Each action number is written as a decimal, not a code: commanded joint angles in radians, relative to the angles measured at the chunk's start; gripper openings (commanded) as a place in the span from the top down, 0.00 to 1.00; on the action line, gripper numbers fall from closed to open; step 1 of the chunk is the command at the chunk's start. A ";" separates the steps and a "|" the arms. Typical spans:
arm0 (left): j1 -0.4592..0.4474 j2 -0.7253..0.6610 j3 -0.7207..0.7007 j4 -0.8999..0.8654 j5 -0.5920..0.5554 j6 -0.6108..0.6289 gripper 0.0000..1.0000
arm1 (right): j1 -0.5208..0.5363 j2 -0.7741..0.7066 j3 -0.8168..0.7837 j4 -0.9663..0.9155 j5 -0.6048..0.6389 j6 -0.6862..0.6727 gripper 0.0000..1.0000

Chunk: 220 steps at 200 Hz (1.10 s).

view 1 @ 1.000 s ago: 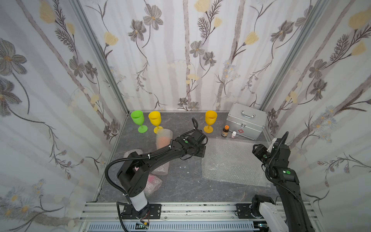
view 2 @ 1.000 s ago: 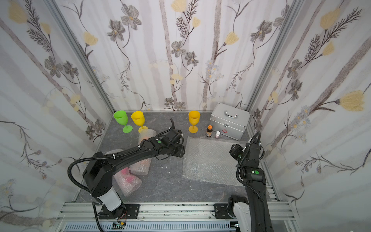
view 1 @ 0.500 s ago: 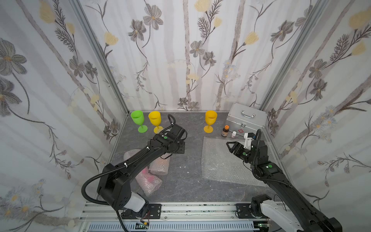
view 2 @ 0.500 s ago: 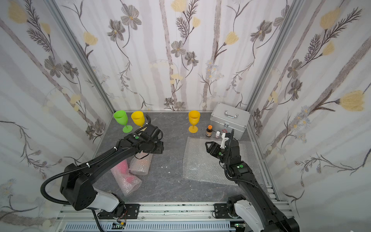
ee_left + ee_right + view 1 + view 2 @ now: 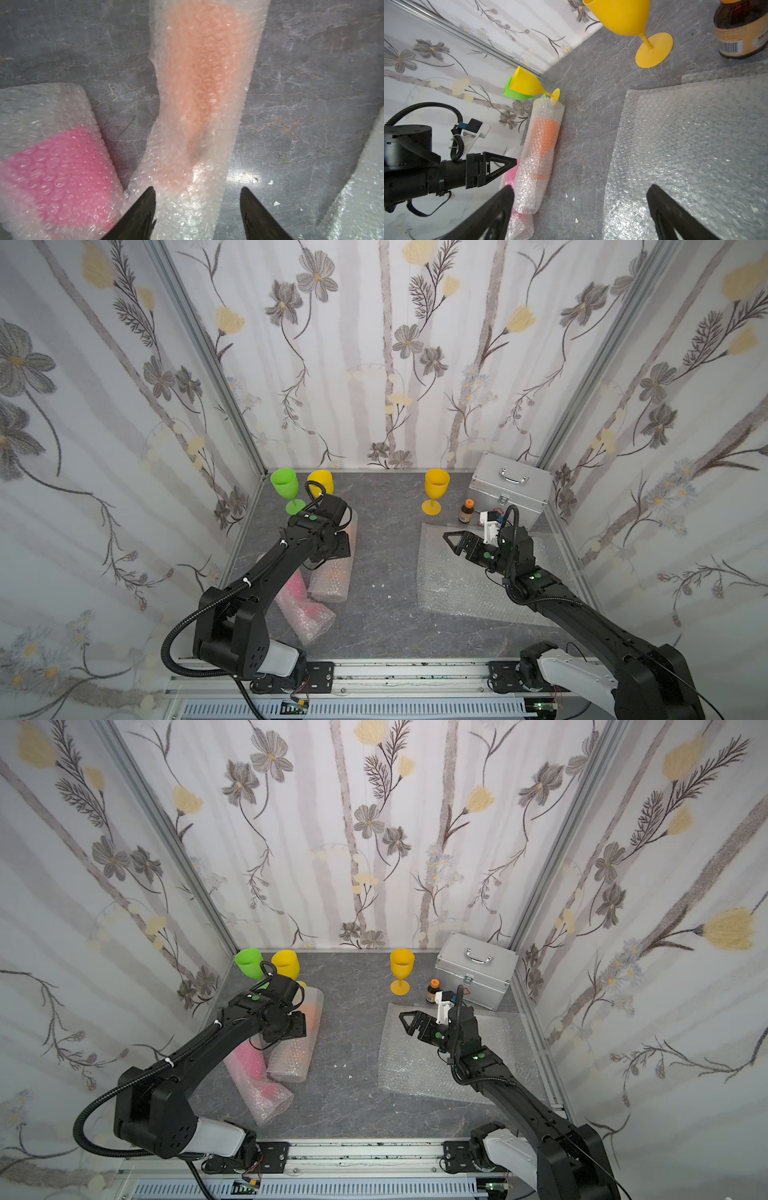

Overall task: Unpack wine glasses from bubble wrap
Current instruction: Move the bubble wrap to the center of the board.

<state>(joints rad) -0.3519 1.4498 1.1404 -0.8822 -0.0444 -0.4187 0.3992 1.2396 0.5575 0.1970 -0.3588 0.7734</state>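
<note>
Left gripper (image 5: 197, 189): hanging open, straddling roll (image 5: 187, 212), orange goblet (image 5: 201, 68) ahead inside, perhaps brushing it with one finger (image 5: 145, 207). Right gripper (image 5: 580, 187): gaping empty above flat sheet (image 5: 695, 145). Ideally pinching outer layer only, unrolling slowly.

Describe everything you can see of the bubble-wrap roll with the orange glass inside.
The roll is a clear, shiny, dimpled plastic tube lying on its side on the grey table, wrapped around an orange glass that shows only as a blurred patch. Its near end meets the pink-filled roll. The left tool straddles it with jaws apart; whether they touch it is unclear.
</note>
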 commanded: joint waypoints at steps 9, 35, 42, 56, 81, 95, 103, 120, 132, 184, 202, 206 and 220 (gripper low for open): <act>0.029 0.017 -0.028 -0.009 -0.029 0.008 0.33 | 0.032 0.046 0.018 0.081 -0.073 -0.014 0.00; 0.042 0.047 -0.054 0.017 -0.013 0.010 0.33 | 0.062 0.095 0.041 0.081 -0.070 -0.017 0.00; 0.042 0.055 -0.059 0.028 0.001 0.008 0.34 | 0.071 0.110 0.048 0.083 -0.074 -0.017 0.00; 0.041 0.064 -0.069 0.047 0.032 0.000 0.37 | 0.086 0.134 0.060 0.089 -0.080 -0.015 0.01; 0.040 0.065 -0.088 0.083 0.098 -0.024 0.48 | 0.109 0.164 0.075 0.098 -0.078 -0.011 0.03; 0.035 0.062 -0.097 0.105 0.139 -0.045 0.54 | 0.119 0.181 0.081 0.103 -0.079 -0.008 0.05; 0.028 0.061 -0.101 0.117 0.159 -0.057 0.57 | 0.124 0.190 0.084 0.103 -0.080 -0.007 0.06; 0.009 0.064 -0.104 0.138 0.192 -0.080 0.66 | 0.134 0.204 0.087 0.113 -0.081 -0.001 0.08; -0.006 0.069 -0.101 0.146 0.209 -0.096 0.74 | 0.140 0.213 0.089 0.117 -0.084 0.003 0.09; -0.091 0.057 -0.067 0.151 0.225 -0.187 0.84 | 0.159 0.235 0.095 0.119 -0.085 0.001 0.11; -0.133 0.058 -0.055 0.168 0.221 -0.225 0.85 | 0.161 0.245 0.100 0.113 -0.083 0.000 0.13; -0.144 0.060 -0.051 0.170 0.219 -0.233 0.85 | 0.161 0.248 0.103 0.109 -0.083 -0.002 0.13; -0.182 0.074 -0.035 0.176 0.206 -0.256 0.85 | 0.162 0.258 0.109 0.096 -0.083 -0.008 0.14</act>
<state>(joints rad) -0.4911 1.5127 1.0809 -0.7334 0.1726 -0.6044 0.5583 1.4826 0.6510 0.2630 -0.4286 0.7666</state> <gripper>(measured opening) 0.152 0.863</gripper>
